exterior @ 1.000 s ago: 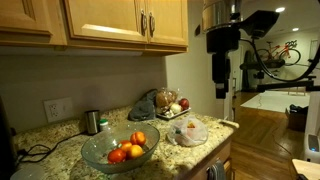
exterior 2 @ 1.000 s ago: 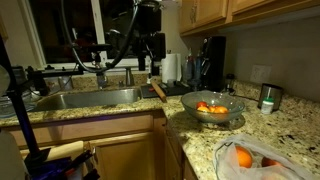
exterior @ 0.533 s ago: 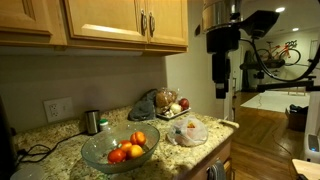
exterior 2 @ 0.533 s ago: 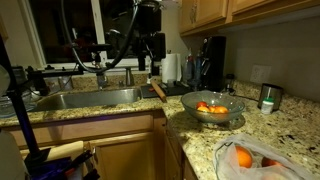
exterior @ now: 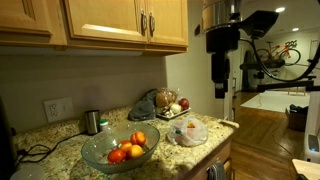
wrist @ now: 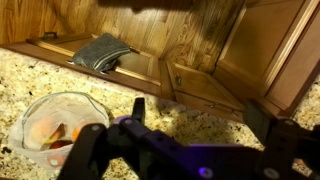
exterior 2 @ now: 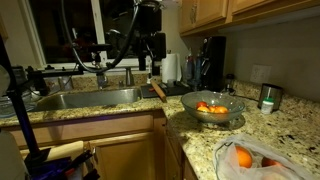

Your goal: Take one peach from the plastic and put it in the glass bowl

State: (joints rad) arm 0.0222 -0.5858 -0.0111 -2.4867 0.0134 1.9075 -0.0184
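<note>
Hanging high with gripper [exterior: 221, 90] empty, jaws wide apart; below, plastic bag [exterior: 189, 131] holding peach [exterior 2: 243, 157], apart from glass bowl [exterior: 100, 160].

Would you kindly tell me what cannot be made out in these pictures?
- Number of peaches in the plastic: wrist view, wrinkled film blurs them.
- Plastic's near side: an exterior view, cut by the bottom edge.
- Kinds of fruit in the glass bowl: one exterior view, too small.

Peach [exterior 2: 243, 157] in plastic [exterior 2: 280, 150]; glass bowl [exterior 2: 236, 109] near
</note>
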